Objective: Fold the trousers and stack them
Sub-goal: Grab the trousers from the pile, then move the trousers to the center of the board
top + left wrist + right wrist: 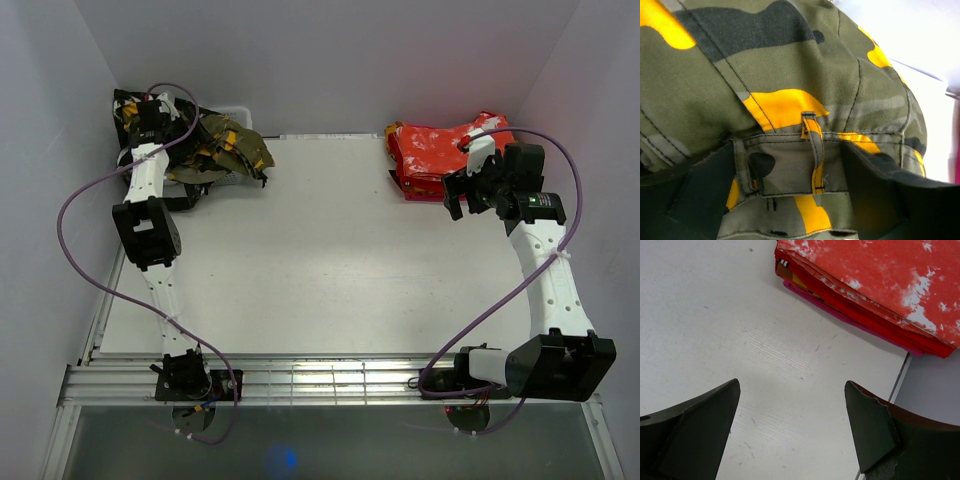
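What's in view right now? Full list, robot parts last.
olive camouflage cloth trousers with orange-yellow and black patches: one crumpled heap, far left corner of the table
red cloth trousers with white blotches: folded, top of a stack, far right corner; pink layer beneath, layer count unclear
white flat table: one, under everything
purple cables: two, one per arm
left arm: white and black, at the olive heap, jaws open either side of a waistband belt loop
right arm: white and black, beside the red stack, jaws open over bare table
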{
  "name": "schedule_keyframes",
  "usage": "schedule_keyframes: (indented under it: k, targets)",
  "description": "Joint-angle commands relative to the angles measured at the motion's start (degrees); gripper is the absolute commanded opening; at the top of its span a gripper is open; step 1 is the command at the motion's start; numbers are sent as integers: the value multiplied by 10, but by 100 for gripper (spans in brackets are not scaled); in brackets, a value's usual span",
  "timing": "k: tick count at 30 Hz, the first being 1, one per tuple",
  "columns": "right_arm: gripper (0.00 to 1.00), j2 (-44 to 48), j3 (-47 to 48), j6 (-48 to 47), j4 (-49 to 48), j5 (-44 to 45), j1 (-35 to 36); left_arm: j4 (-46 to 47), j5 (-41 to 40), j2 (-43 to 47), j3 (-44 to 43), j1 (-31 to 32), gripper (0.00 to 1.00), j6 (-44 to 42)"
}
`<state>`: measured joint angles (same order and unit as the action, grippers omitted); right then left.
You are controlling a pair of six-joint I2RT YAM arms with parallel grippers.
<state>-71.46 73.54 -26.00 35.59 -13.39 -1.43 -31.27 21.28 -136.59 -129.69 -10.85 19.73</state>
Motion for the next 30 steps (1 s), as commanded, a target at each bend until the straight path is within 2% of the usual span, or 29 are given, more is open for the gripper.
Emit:
schedule_keyframes:
  k: [1,2,3,5,6,8,10,12,18,22,25,30]
  targets:
    - [90,18,28,-6,-1,4,0,-2,-29,-19,-17,7,83,-36]
    - [90,19,28,-6,-1,3,0,-5,-31,-19,-16,7,74,-47]
    - [90,19,28,-6,0,0,0,-6,-29,-18,-15,7,58,-51]
    - [90,19,30,-5,-1,-4,0,-11,-16,-15,-16,7,43,-64]
    - [90,19,31,-4,0,-8,0,-8,18,-6,-18,7,33,-65]
    - [90,17,36,3,-1,-15,0,1,71,9,-25,7,24,-69]
    - [90,16,41,9,-3,-30,0,22,149,40,-42,7,7,-74]
    - [90,18,44,10,-4,-64,0,47,186,82,-50,7,1,-76]
    - [90,36,30,19,-60,-141,10,114,317,211,11,24,0,-30]
    - [90,38,35,28,-110,-168,48,118,349,314,66,87,0,-30]
    - [90,31,54,28,-130,-188,78,118,352,362,128,150,0,-26]
    - [90,40,53,31,-185,-189,152,146,295,438,228,226,0,1]
